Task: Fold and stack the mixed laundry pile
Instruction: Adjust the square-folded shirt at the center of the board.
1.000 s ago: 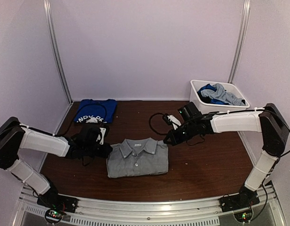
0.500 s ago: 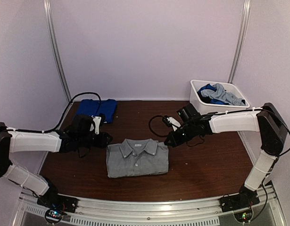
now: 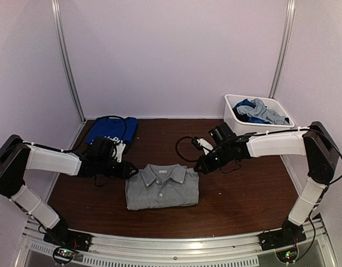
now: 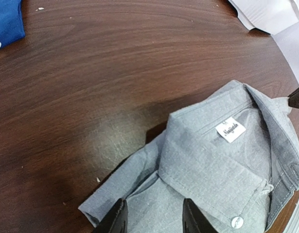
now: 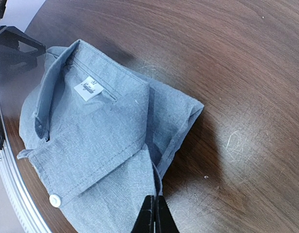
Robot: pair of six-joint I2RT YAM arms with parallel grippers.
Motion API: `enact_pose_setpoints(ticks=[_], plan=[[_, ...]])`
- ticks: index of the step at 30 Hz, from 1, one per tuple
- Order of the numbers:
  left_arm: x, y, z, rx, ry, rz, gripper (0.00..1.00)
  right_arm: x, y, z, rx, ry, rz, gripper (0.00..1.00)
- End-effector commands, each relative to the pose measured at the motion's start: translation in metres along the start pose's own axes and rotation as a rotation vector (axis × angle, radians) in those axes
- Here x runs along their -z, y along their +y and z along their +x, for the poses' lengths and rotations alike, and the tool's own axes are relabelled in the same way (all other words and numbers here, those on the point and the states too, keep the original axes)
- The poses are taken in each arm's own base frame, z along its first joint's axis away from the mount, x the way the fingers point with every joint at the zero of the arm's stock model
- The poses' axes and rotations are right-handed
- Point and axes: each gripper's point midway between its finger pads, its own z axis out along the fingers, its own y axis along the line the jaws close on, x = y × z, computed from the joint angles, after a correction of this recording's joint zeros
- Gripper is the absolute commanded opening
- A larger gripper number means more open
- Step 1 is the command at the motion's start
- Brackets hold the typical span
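Folded grey polo shirt (image 3: pixel 162 186) lies centrally on the surface (image 3: pixel 243 194); left pincer (image 4: pixel 154 213) stands parted over one shoulder; right pincer (image 5: pixel 155 213) is closed at the other; both probably placed to carry it onto the blue shirt (image 3: pixel 112 130).

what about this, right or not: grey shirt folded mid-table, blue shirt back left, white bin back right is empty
Not quite: the white bin is not empty. The top view shows blue and grey clothes piled in it. The grey shirt is folded mid-table and the blue shirt lies back left, as you said.
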Motion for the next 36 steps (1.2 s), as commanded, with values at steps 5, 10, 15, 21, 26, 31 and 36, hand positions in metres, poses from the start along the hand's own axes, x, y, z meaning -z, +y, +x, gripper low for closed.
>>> enact_pose_setpoints(ticks=[5,10,15,21,26,31,36], plan=[[-0.009,-0.002,-0.003,0.04,-0.006,0.074,0.4,0.0,0.0,-0.006,0.02,-0.012,0.014,0.0],[-0.01,0.002,0.001,0.049,0.005,0.058,0.39,0.001,0.001,-0.006,0.021,-0.013,0.013,0.0],[-0.008,0.015,0.003,0.074,0.004,-0.005,0.4,0.001,0.001,-0.004,0.019,-0.011,0.009,0.0],[-0.008,0.024,0.002,0.095,-0.003,-0.021,0.42,0.001,0.001,-0.003,0.019,-0.009,0.01,0.0],[-0.011,0.023,0.006,0.098,0.007,-0.004,0.43,0.0,0.001,-0.003,0.018,-0.007,0.006,0.0],[-0.014,0.018,0.009,0.101,0.019,0.031,0.43,0.0,0.001,-0.003,0.018,-0.008,0.006,0.0],[-0.022,0.02,0.016,0.127,0.043,0.032,0.43,0.0,0.001,-0.003,0.013,-0.009,0.005,0.0]])
